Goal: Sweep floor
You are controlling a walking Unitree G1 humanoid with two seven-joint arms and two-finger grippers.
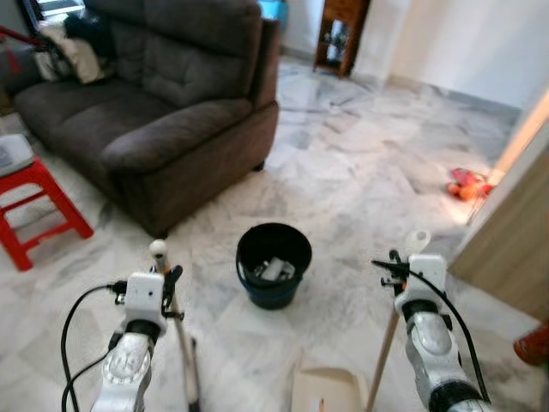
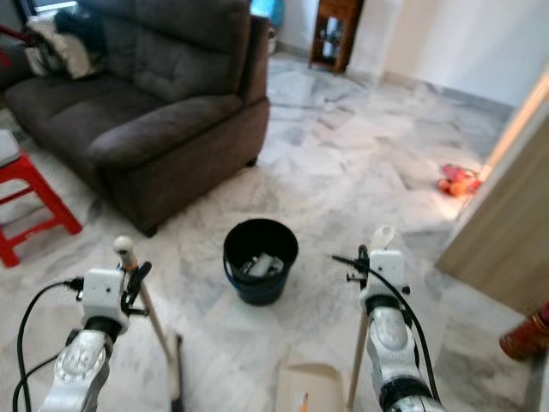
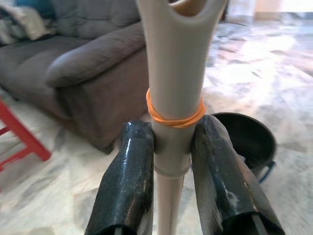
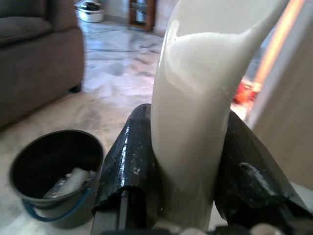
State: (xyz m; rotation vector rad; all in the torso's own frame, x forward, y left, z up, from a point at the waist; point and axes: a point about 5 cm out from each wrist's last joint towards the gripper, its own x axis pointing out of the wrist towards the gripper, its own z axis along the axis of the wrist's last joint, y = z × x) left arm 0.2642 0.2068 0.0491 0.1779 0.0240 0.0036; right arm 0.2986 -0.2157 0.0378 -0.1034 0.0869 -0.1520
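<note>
My left gripper (image 1: 165, 280) is shut on a beige broom handle (image 3: 173, 73) just below an orange rubber band (image 3: 156, 116). The handle slants down to the floor near my left side, ending in a dark part (image 1: 193, 390). Over on the other side, the right gripper (image 1: 401, 268) is shut on the upright cream dustpan handle (image 4: 195, 98). The beige dustpan (image 1: 326, 390) rests on the floor between my arms. A black bucket (image 1: 274, 264) with pale rubbish inside stands on the marble floor just ahead, between both grippers.
A dark brown sofa (image 1: 163, 103) fills the far left, with a red stool (image 1: 34, 206) beside it. A wooden panel (image 1: 515, 223) stands at the right, an orange toy (image 1: 467, 184) lies beyond it, and a small wooden shelf (image 1: 341, 34) is at the back.
</note>
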